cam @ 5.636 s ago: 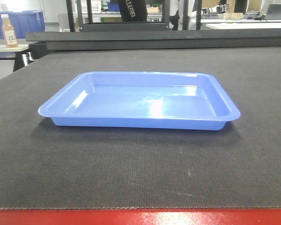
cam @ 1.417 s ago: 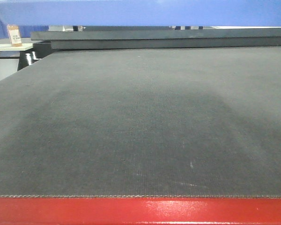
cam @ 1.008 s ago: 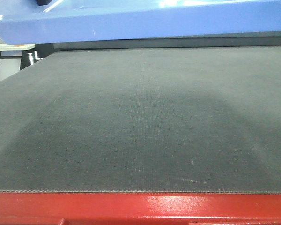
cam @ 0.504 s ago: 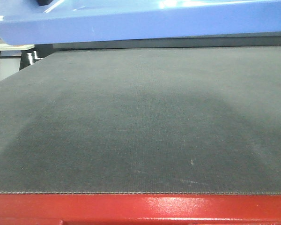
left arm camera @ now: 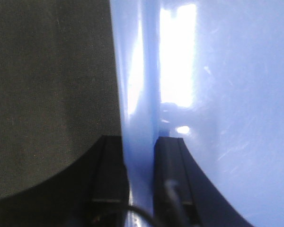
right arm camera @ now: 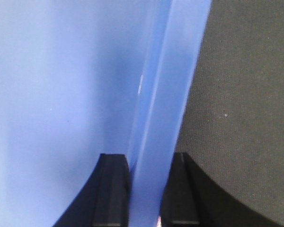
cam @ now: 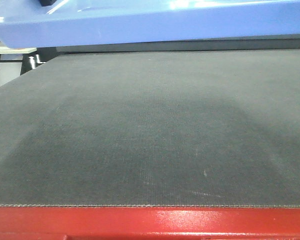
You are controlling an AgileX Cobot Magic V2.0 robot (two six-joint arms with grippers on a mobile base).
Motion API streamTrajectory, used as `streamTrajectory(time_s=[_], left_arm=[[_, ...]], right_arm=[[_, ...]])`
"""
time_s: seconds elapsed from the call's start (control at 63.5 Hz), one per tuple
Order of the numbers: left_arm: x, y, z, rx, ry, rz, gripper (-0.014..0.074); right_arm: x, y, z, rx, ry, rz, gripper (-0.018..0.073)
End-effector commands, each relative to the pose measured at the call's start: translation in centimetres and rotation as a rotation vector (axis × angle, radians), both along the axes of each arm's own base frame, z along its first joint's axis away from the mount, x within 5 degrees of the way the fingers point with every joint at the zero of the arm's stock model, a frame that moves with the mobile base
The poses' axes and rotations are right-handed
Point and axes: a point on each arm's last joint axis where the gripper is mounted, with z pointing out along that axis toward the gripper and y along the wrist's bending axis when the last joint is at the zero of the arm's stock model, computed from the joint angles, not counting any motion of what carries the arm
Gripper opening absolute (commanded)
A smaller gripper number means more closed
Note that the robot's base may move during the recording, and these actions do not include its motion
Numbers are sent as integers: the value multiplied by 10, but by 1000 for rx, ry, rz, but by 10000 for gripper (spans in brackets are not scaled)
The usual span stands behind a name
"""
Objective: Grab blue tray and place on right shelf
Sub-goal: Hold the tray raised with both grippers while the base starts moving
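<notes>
The left gripper [left arm camera: 138,146] reaches in along the tray's left side. Its two black fingers [left arm camera: 109,175] stand either side of the flared rim, one on the outside over the dark mat [left arm camera: 47,85] and one inside the basin, clamped tight on the plastic between them. The right gripper [right arm camera: 146,161] mirrors this on the opposite side, with its black fingers [right arm camera: 112,189] pinching the rim, one inside the tray and the other over the mat [right arm camera: 246,118]. The blue tray [cam: 165,22] is thus held at both ends, and in the front view it hangs as a broad glossy band across the top of the frame, clear of the dark mat [cam: 150,150] below. A soft shadow [cam: 155,120] spreads over the middle of the mat, which runs from the red front edge [cam: 150,222] of the table back to a black bar [cam: 190,46] just under the tray's lower rim. That leaves an open gap between tray and mat across the full width. The top of the frame cuts off most of the tray, so only its near wall and a strip of the bright inside show. The tray hides nearly all of the room behind it, apart from a sliver at the far left with a pale surface and dark legs too small to make out. Only a black fingertip of the left gripper shows in the front view, and both wrist views are blurred close to the rim.
</notes>
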Motion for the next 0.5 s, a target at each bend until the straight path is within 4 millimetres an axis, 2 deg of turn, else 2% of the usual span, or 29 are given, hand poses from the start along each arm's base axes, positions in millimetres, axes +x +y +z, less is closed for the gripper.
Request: streamTrajectory(time_s=[0.0, 0.488], left_arm=[[-17, 11, 14, 72, 20, -27, -48], [-19, 8, 14, 43, 38, -35, -48]], right_arm=[[-2, -5, 19, -13, -124, 8, 57], [-1, -5, 18, -14, -120, 8, 57]])
